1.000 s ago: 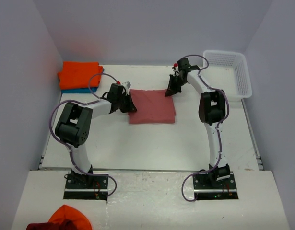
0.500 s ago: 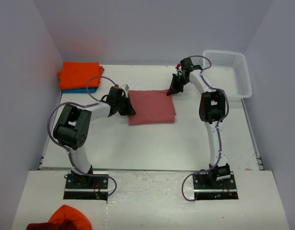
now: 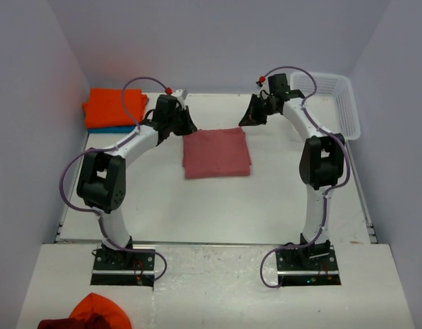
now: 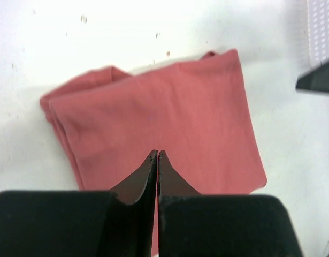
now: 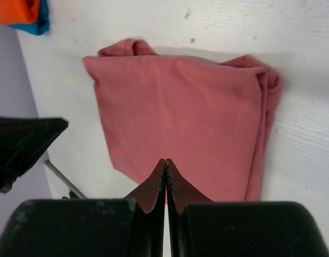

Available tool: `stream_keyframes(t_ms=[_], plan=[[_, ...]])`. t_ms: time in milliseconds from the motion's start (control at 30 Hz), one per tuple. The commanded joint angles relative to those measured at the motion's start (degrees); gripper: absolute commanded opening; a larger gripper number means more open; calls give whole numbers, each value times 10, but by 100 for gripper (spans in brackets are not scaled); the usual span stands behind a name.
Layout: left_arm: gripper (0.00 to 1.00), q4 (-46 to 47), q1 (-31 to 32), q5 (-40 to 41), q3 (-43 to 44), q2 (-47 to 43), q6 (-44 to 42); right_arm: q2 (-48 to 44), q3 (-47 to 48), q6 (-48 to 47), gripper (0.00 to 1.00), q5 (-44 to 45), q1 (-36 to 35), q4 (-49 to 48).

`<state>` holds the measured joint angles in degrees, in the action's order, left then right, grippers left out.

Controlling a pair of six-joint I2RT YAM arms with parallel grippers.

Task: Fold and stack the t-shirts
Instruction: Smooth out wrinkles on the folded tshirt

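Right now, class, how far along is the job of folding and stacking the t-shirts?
Done: the orange shirt lies folded on the blue shirt in the far left corner, and the red shirt lies folded in the middle. In hand: nothing; the left gripper and right gripper are shut and empty. Left: putting the red shirt on that pile.
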<state>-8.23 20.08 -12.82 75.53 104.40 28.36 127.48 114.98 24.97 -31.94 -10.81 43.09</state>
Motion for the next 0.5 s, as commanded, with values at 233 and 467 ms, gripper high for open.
stream_keyframes(t_ms=[233, 467], plan=[[0, -23, -5, 4, 76, 94, -20, -126, -217, 25, 0, -59, -4, -100], [0, 6, -24, -10, 57, 118, -17, -168, -338, 44, 0, -43, -8, -151]])
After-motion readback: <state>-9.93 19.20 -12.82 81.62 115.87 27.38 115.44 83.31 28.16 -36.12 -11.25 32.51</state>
